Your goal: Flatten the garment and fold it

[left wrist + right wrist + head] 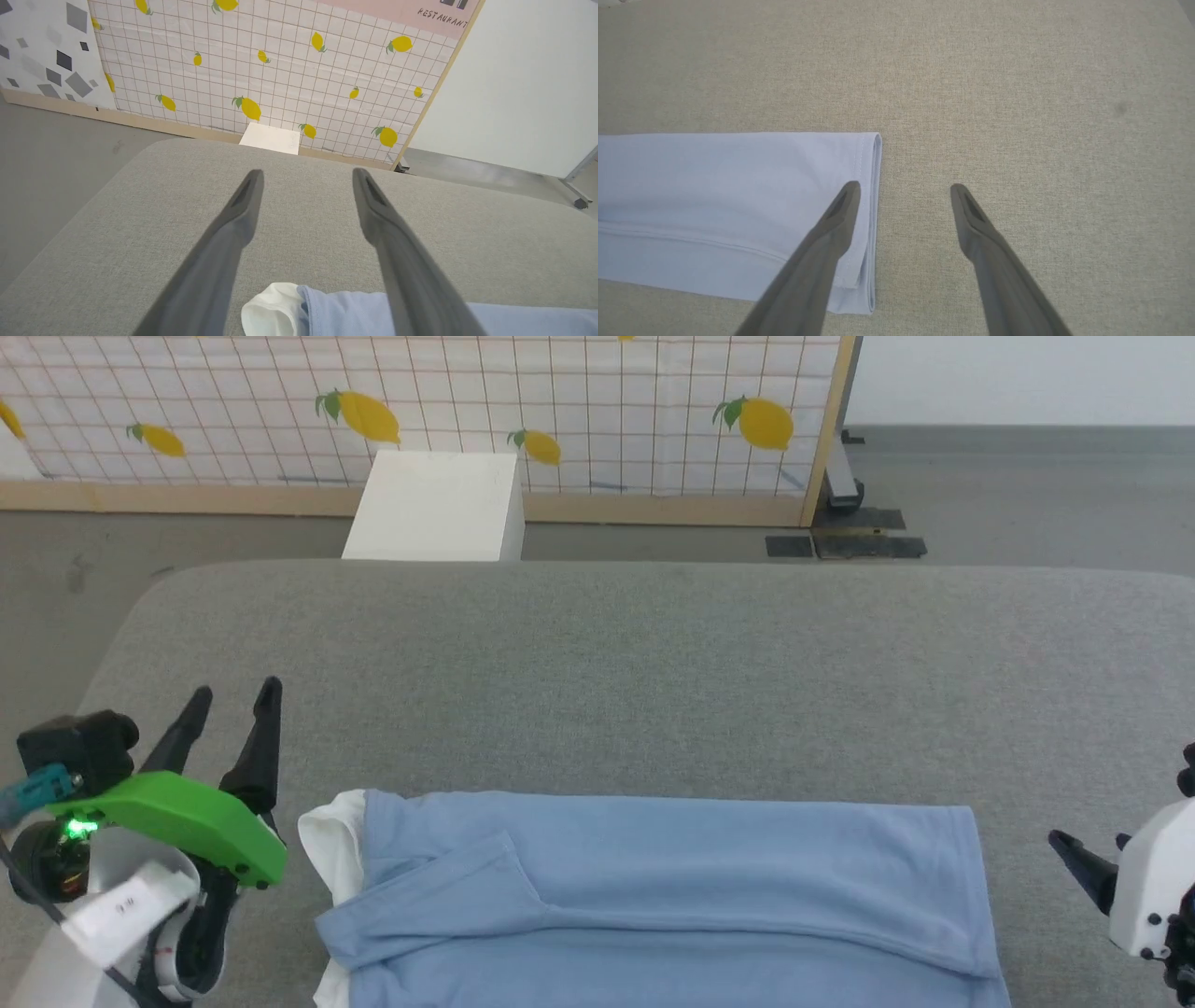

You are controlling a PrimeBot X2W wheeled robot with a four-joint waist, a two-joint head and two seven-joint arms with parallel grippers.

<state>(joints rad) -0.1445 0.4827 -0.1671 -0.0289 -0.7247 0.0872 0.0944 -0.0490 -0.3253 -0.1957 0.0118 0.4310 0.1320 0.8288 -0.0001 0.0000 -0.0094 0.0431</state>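
Note:
The garment [672, 887], a light blue shirt, lies folded lengthwise into a long strip near the front of the grey padded table [653, 672]. Its white collar [331, 845] pokes out at the strip's left end. My left gripper [233, 700] stands open just left of the collar, holding nothing. In the left wrist view the open left gripper [306, 179] hovers over bare table, with the collar [273, 310] low between the fingers. My right gripper [903, 193] is open over bare table to the right of the garment's hemmed right end [866, 210], empty. In the head view, one dark right fingertip [1074, 859] shows beyond the hem.
Behind the table stands a white box [434, 504] on the grey floor, in front of a lemon-patterned grid screen [420, 401] with a wooden frame. A metal stand base [845, 490] sits at the screen's right end.

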